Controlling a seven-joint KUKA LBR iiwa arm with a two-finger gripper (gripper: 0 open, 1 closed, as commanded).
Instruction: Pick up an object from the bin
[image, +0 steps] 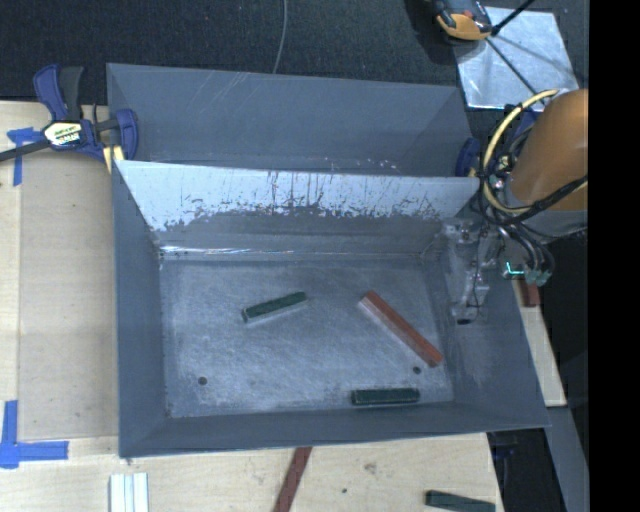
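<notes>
bin (300, 120): grey metal, matt; the back wall is showing scratches and worn streaks, the floor is looking scuffed
red-brown stick (400, 328): is looking matt, perhaps wood
left green bar (274, 307): is looking dark, smooth, plastic-like
front green bar (385, 397): is showing the same finish
orange cover (555, 140): is shining glossy and smooth
</notes>
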